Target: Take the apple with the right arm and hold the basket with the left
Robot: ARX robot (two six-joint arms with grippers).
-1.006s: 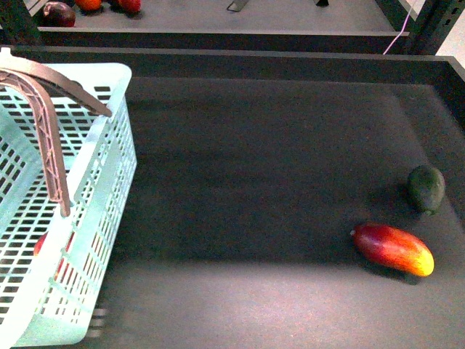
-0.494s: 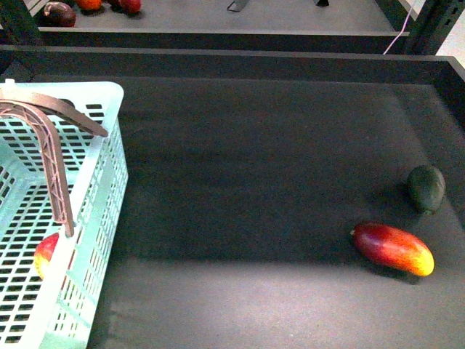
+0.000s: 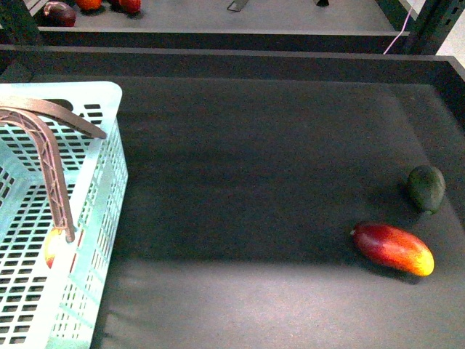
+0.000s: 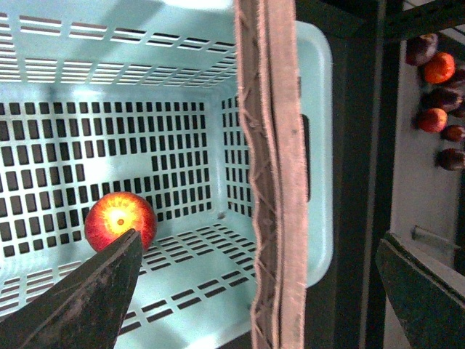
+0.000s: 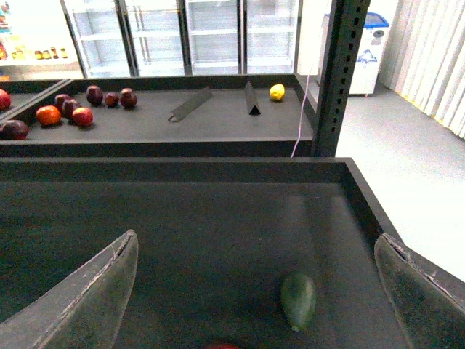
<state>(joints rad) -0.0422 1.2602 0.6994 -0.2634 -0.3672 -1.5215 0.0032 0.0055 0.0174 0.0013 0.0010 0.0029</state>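
Dark matte tray surface (image 3: 254, 167) with a raised rim, and beyond it a second shelf (image 5: 218, 116) of small red and dark fruit in front of glass-door coolers — seen plainly only from the right wrist. One basket (image 3: 98, 182), light turquoise plastic, slotted lattice walls and floor, thick smooth rim. Left gripper (image 3: 76, 171) spread wide over it: two dark grey ribbed fingers, one outside the basket beyond the handle and rim, the other tip reaching down inside the near wall; not clamped on the rim as far as visible. One apple (image 4: 120, 221), round, red with a yellow patch around its dimpled end, resting on the basket floor just beside the lower fingertip — clear from the left wrist, only a sliver through the slots (image 3: 57, 246) from the front. Right gripper (image 5: 254, 291) open wide, holding nothing, dark flat fingers framing bare tray. Between those jaws, one dark green avocado (image 5: 298, 299), smooth and oval. One elongated red-yellow mango (image 3: 393, 249) near the avocado in the front view; barely a red edge from the right wrist.
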